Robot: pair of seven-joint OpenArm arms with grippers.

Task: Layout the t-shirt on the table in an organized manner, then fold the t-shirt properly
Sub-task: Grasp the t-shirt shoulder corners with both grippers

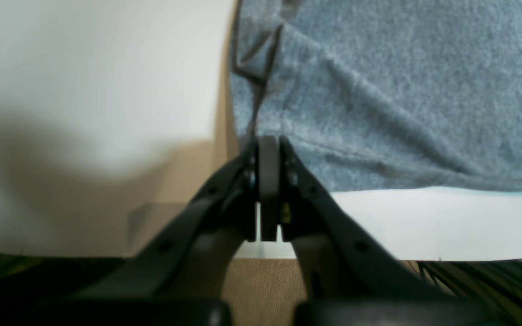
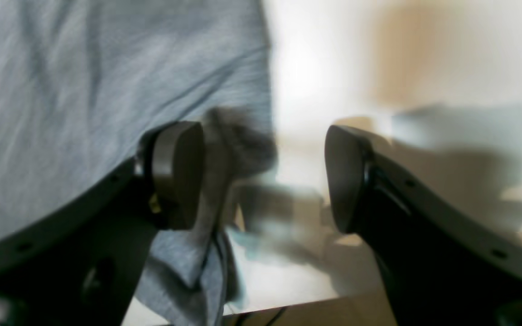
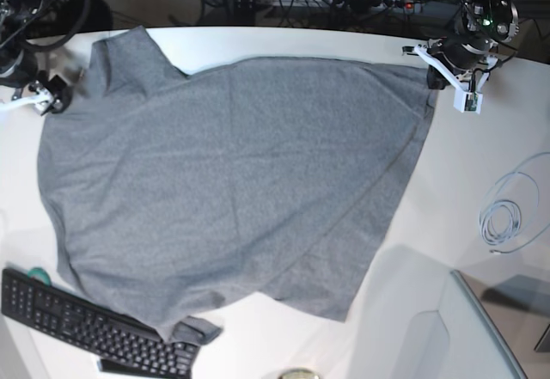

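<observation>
The grey t-shirt [image 3: 223, 181] lies spread over most of the white table [image 3: 464, 164], with wrinkles and a folded-over bit at its near edge. In the base view my left gripper [image 3: 436, 71] is at the shirt's far right corner. The left wrist view shows that gripper [image 1: 268, 146] shut on the corner of the t-shirt [image 1: 401, 90], with creases running out from its tips. My right gripper [image 3: 58, 97] is at the shirt's far left edge, near the sleeve. Close up, the right gripper [image 2: 265, 176] stands open, and the blurred edge of the t-shirt [image 2: 84, 90] hangs loose beside its left finger.
A black keyboard [image 3: 86, 332] lies at the near left, partly under the shirt's edge. A coiled pale cable [image 3: 503, 220] rests on the right of the table. A grey box-like object [image 3: 481, 336] fills the near right corner. Cables and gear line the back.
</observation>
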